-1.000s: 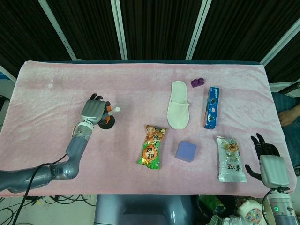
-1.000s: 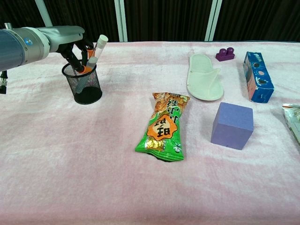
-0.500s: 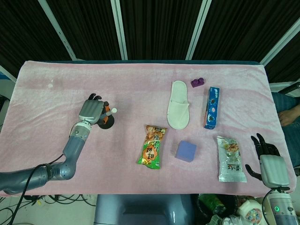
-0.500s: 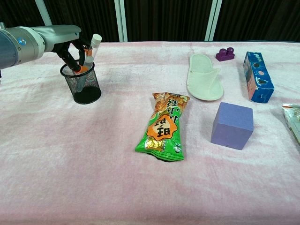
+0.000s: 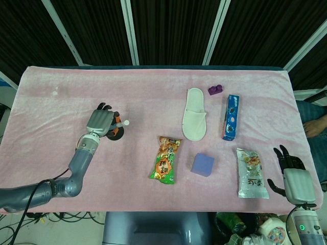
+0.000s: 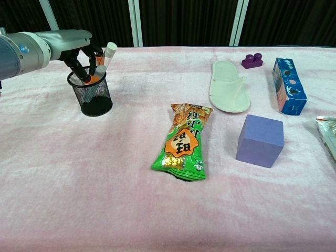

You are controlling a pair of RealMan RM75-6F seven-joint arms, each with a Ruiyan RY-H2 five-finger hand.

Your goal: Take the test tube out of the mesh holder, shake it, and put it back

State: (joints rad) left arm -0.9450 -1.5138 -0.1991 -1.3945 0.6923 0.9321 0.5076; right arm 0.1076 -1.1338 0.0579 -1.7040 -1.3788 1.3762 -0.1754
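Leaning further right than a second ago, the test tube (image 6: 103, 59) stands in the mesh holder (image 6: 94, 95), grasped by the left hand (image 6: 84, 52), which hides its middle; the right hand (image 5: 291, 168) lies released, far right.

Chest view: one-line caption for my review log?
Left hand holds a test tube standing in the black mesh holder on a pink cloth.

Bright, even overhead light, both views sharp.
Pink tabletop (image 5: 153, 97) evenly lit, no glare; shadows short and soft, tight under the purple block (image 6: 260, 140) and snack bag (image 6: 183, 140). Dark curtain backdrop stays near black. Head view bows a bit at its edges; white spot on far-left cloth. Mesh holder (image 6: 93, 94) crisp, no motion blur.
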